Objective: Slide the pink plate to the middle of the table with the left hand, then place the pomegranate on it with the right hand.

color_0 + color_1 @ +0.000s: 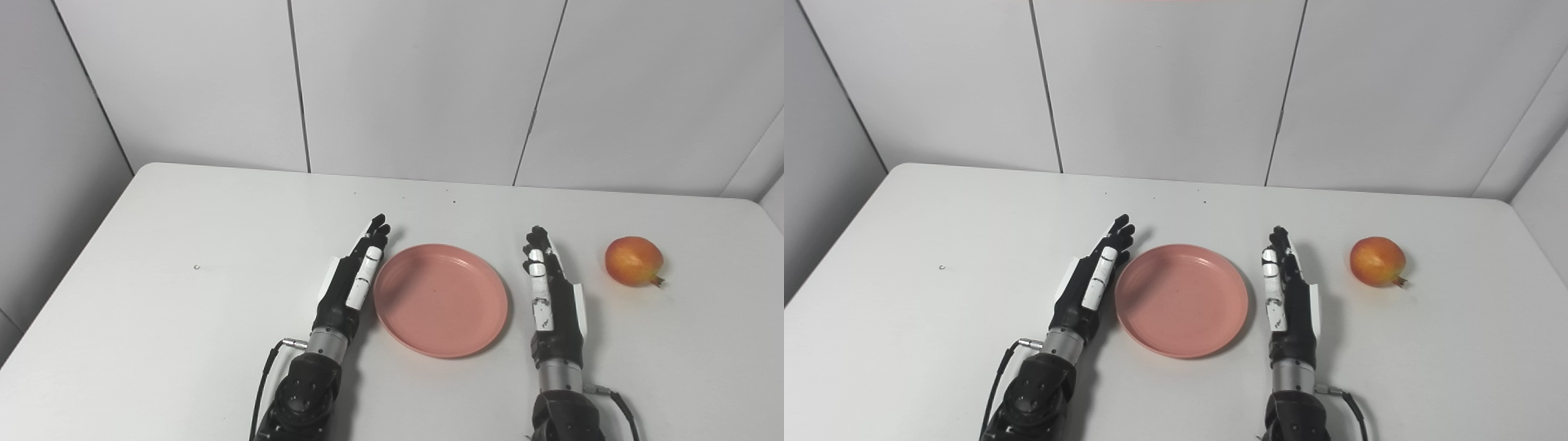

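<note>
The pink plate (440,299) lies empty on the white table (184,318), near the middle. My left hand (354,278) is open with fingers straight, set edge-on against or just beside the plate's left rim. My right hand (548,291) is open and empty, fingers straight, a little right of the plate's right rim. The pomegranate (634,261), red and yellow, sits on the table to the right of my right hand, apart from it. The plate (1181,299) and the pomegranate (1377,261) show the same way in the right eye view.
A small dark speck (196,267) lies on the table's left part. Grey wall panels (416,86) stand close behind the table's far edge. Cables run from both wrists near the bottom edge.
</note>
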### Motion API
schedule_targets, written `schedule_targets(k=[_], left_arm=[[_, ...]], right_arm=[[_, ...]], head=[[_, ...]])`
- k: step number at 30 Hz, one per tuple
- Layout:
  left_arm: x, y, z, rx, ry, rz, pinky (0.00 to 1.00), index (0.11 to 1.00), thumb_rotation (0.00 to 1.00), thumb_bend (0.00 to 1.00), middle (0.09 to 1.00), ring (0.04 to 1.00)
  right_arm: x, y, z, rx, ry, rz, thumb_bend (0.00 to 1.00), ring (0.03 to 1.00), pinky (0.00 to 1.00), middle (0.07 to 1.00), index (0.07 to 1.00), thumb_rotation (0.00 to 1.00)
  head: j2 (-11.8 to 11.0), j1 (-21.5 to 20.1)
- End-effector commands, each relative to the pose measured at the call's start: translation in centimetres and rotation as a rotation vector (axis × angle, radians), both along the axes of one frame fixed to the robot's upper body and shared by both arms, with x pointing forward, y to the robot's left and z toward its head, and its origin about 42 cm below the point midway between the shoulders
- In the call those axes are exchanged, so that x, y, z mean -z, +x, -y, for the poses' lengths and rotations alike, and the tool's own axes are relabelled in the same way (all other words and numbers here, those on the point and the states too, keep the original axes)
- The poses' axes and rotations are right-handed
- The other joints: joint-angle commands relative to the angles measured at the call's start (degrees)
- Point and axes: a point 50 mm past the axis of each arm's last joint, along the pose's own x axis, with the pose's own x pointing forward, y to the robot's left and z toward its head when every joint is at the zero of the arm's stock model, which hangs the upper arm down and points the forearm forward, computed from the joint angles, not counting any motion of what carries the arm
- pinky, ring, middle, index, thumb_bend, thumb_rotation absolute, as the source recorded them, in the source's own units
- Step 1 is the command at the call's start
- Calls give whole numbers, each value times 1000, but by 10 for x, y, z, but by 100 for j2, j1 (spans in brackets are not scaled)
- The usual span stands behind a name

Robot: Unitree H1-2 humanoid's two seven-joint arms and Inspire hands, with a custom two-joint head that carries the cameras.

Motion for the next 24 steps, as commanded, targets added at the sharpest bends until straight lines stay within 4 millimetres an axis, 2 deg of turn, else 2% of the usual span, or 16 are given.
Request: schedule_targets(k=[1,8,13,16,17,18,19,24], left_arm=[[-13,7,1,-14,5,52,964,938,1000,570,953,958],[-12,7,0,-9,7,57,957,937,1000,566,952,955],[-12,5,-1,-4,-5,56,965,939,1000,574,956,958],[-12,4,-2,-5,-6,58,963,938,1000,575,955,957],[-12,4,-2,-6,-6,58,960,936,1000,577,953,954],[-12,5,-3,-5,-5,62,959,935,1000,578,952,954],[-12,5,-3,-4,-4,64,946,934,1000,576,950,949],[-10,5,-4,2,-12,60,940,934,1000,580,950,948]], right_arm=[[-32,9,7,32,-58,158,551,931,917,915,909,953],[-48,16,37,148,-204,232,587,918,899,903,901,905],[-55,17,58,203,-277,254,584,904,869,887,893,789],[-59,19,67,226,-305,268,580,905,867,890,896,765],[-61,20,70,233,-309,273,588,897,852,895,898,697],[-63,21,75,251,-315,274,590,895,849,896,898,680],[-64,22,78,264,-319,274,626,897,859,900,897,587],[-73,29,97,315,-390,255,678,895,870,895,884,497]], head=[[-19,-9],[-54,-34],[-63,-49],[-65,-107],[-65,-107],[-69,-139],[-69,-139],[-85,-239]])
